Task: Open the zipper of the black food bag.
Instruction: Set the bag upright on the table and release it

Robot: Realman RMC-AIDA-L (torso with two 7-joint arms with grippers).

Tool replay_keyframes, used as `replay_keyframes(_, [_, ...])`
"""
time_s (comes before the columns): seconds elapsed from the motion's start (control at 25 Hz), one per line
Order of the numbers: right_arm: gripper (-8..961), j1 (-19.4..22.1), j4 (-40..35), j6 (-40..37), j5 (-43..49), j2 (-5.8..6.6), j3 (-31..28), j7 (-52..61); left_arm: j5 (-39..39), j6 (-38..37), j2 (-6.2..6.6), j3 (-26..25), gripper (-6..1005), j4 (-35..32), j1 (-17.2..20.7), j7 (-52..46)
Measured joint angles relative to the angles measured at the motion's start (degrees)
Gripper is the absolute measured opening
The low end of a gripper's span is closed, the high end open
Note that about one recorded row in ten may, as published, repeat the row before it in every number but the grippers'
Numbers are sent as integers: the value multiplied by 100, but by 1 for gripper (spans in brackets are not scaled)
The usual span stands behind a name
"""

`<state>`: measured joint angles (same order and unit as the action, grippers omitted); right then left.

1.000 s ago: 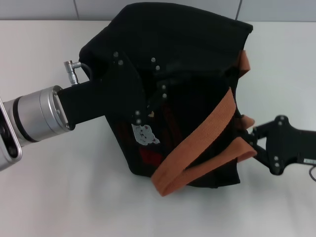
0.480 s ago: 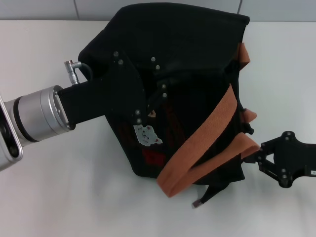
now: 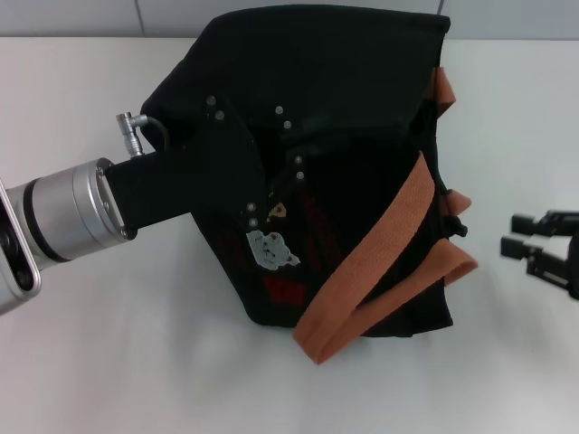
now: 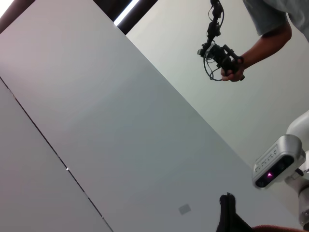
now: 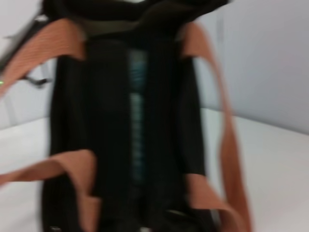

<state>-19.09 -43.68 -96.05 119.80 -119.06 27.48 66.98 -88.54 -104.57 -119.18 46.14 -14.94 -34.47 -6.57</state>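
The black food bag (image 3: 344,108) lies on its side mid-table, with its orange-brown handles (image 3: 398,226), a white bear patch (image 3: 270,249) and a red mark (image 3: 285,289) facing up. My left gripper (image 3: 288,167) reaches over the bag and is closed on its middle, black on black. Off the bag's right end, my right gripper (image 3: 517,234) hangs open and clear of the fabric. In the right wrist view the black food bag (image 5: 106,121) is seen end-on. The zipper (image 5: 137,111) runs down its middle, and a pale strip shows between the black edges. Its pull tab cannot be made out.
The white table (image 3: 109,362) stretches around the bag, with a tiled wall behind. A silver cable plug (image 3: 131,122) sticks out of my left wrist. The left wrist view faces the wall and a person holding a handheld device (image 4: 219,55).
My right gripper, at the bag's right end a second ago, has let go and drawn back to the right. The bag's lower right corner has settled, and a dangling black strap no longer shows.
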Motion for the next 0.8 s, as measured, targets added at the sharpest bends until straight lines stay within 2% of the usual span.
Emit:
replay_keyframes(0.2, [286, -129, 27, 410, -6, -24, 137, -41, -2, 0, 0, 0, 98, 0, -12, 2])
replay_keyframes(0.28, [486, -321, 226, 665, -30, -46, 411, -114, -3, -1, 0, 0, 98, 0, -22, 3])
replay_keyframes(0.56, [582, -724, 878, 1118, -320, -72, 625, -663, -5, -2, 0, 0, 98, 10, -23, 7])
replay_keyframes(0.68, [529, -892, 1318, 1318, -773, -73, 660, -1303, -5, -8, 0, -12, 98, 46, -21, 7])
replay_keyframes(0.8, [475, -1001, 1490, 1395, -815, -74, 724, -1637, -5, -3, 0, -12, 98, 57, -24, 7])
